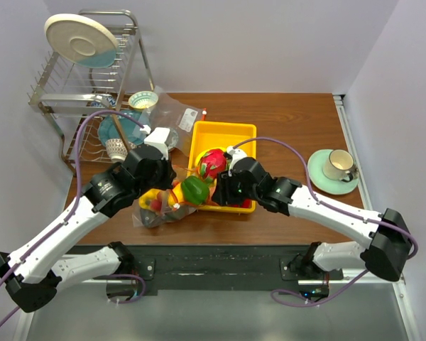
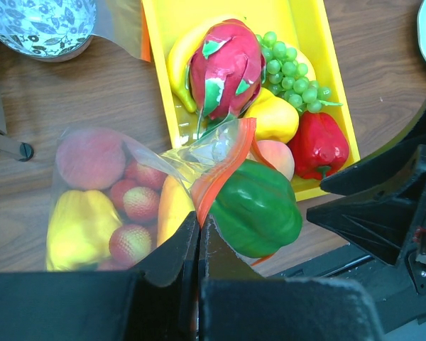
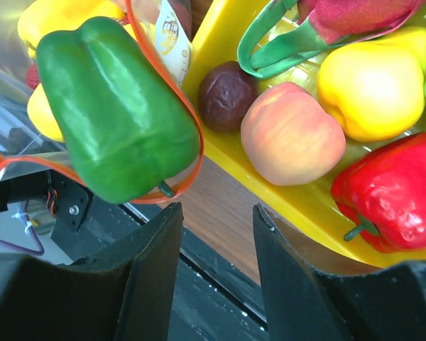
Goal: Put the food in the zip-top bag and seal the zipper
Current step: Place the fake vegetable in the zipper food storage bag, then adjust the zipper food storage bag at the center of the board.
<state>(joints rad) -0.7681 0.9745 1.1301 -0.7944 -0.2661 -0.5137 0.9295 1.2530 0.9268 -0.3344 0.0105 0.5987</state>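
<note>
Zip-top bag (image 2: pixel 163 160): lies left of the yellow tray (image 1: pixel 224 129), close to the desk's near edge, with its mouth turned toward the tray. It already holds a bagged peach (image 2: pixel 90 158), a bagged yellow pepper (image 2: pixel 78 231), a mango (image 2: pixel 172 206) and small red fruits (image 2: pixel 131 241).
Zipper (image 3: pixel 196 124): the orange-red strip is unsealed and loops open around the green pepper (image 3: pixel 113 106).
Left gripper (image 2: pixel 200 226): jaws pressed together on the upper lip of the mouth, pinching strip and film. I judge this lifts the lip so the opening gapes for loading.
Green pepper: sits in the mouth, partly in and partly out, ringed by the strip. It needs to go deeper before the mouth can close.
Right gripper (image 3: pixel 216 227): jaws spread and holding nothing, just beside the pepper on its right side. It looks placed to nudge the pepper inward.
Yellow tray: mid-desk, its left wall close against the bag mouth, which keeps transfers short.
Food left in tray: dragon fruit (image 2: pixel 224 67), green grapes (image 2: pixel 291 71), tray yellow pear (image 2: pixel 273 117), red pepper (image 2: pixel 319 142), tray peach (image 3: pixel 291 131), dark round fruit (image 3: pixel 224 96).
Progress: about halfway; sealing is not begun.
Risk: the glossy pepper could roll back out, and the thin film may slip from the pinch.
</note>
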